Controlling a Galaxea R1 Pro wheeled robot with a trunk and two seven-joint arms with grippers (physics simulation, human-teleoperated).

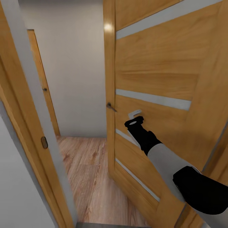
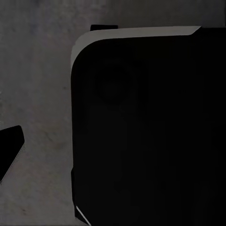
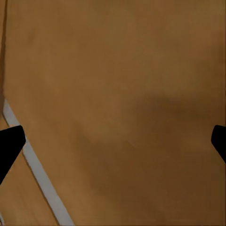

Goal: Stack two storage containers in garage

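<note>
At a doorway, my right arm [image 1: 164, 155] reaches forward to a wooden door [image 1: 164, 72] with pale inset stripes, standing partly open on my right. My right gripper [image 1: 134, 117] is at the door's face, just beside one pale stripe [image 1: 155, 98] and a little to the right of the dark lever handle [image 1: 110, 107] on the door's edge; whether it actually touches the wood I cannot tell. In the right wrist view my two dark fingertips [image 3: 9, 143] sit at opposite edges of the picture, spread wide apart, with nothing between them but the door panel [image 3: 122, 94] and a pale stripe [image 3: 40, 174] crossing it.

Through the gap lies light wood plank floor [image 1: 85, 164], a plain pale wall [image 1: 72, 63] and a second wooden door [image 1: 44, 85] standing shut beyond. The door frame [image 1: 28, 104] runs down my left side.

My left wrist camera looks at a dark rounded body [image 2: 150, 136] over mottled grey floor [image 2: 37, 94]; one dark fingertip [image 2: 9, 143] pokes in at the edge, and I cannot tell how far that gripper is spread.

The storage containers' whereabouts cannot be told from here.
</note>
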